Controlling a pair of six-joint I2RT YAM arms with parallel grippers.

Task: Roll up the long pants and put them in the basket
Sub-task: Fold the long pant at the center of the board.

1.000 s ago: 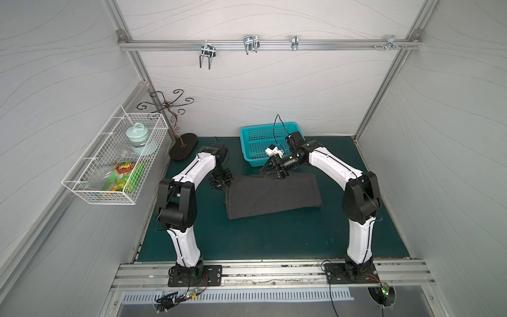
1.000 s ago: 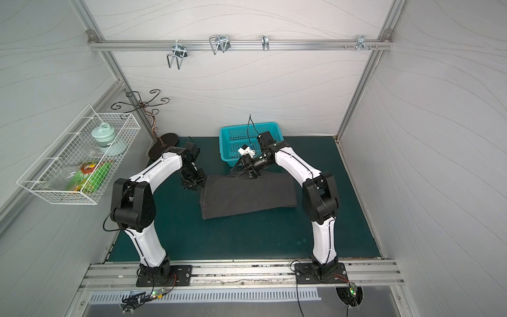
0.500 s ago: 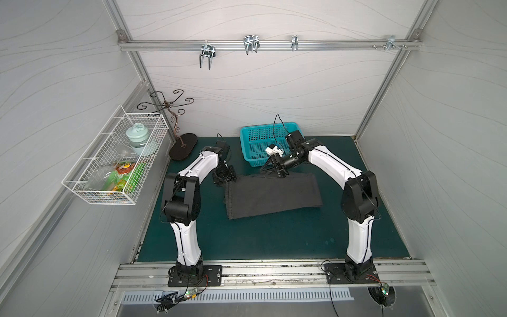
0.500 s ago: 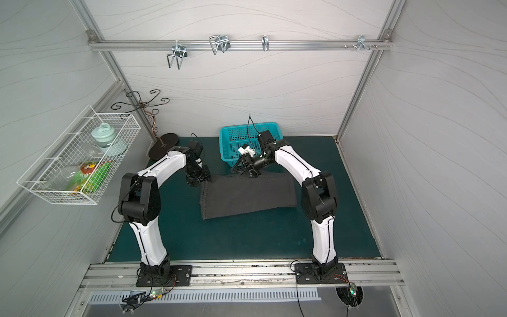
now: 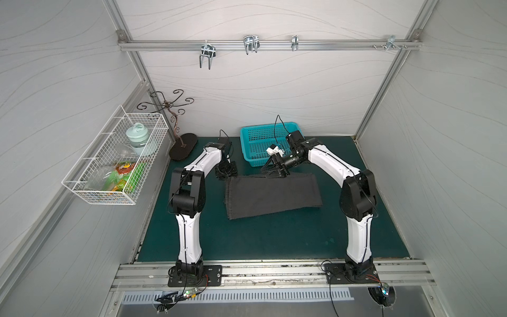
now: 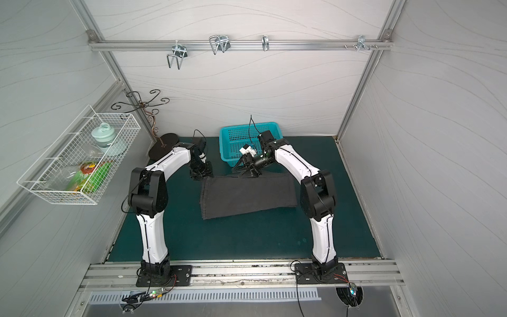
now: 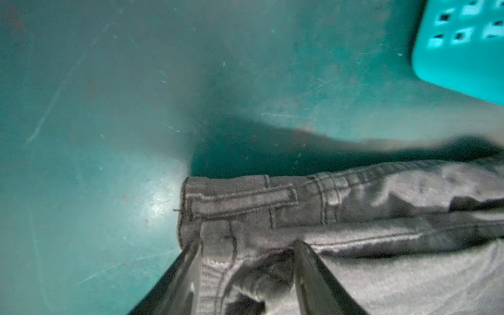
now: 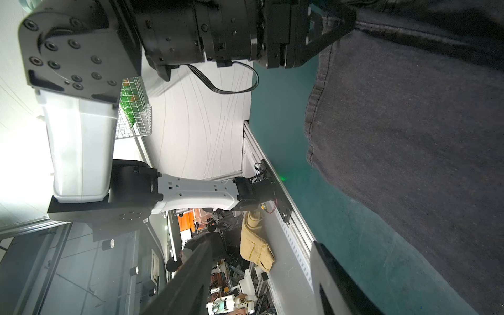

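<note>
Lying folded into a flat, dark grey rectangle, the long pants (image 5: 271, 195) rest in the middle of the green surface (image 5: 274, 241), just in front of the teal basket (image 5: 255, 137) that stands by the back wall; both top views show the same flat shape (image 6: 247, 195). The left gripper (image 5: 226, 173) is down at the far left corner of the cloth. In the left wrist view its gripper (image 7: 245, 245) has its two fingers apart, one at the outer edge of the stitched, bunched corner and one lying over the cloth, with a fold of the pants (image 7: 381, 218) between them; the jaws are parted rather than pressed together on the fold. A corner of the basket (image 7: 463, 62) shows nearby, apart from the cloth. The right gripper (image 5: 270, 173) hovers at the far edge of the pants, between them and the basket, turned sideways toward the left arm. In the right wrist view its fingers (image 8: 191, 272) stand wide apart with nothing between them, only the rail and room beyond, and the pants (image 8: 409, 136) lie to one side, clear of them. A white wire basket (image 5: 109, 164) holding a pale green pot and packets hangs on the left wall.
</note>
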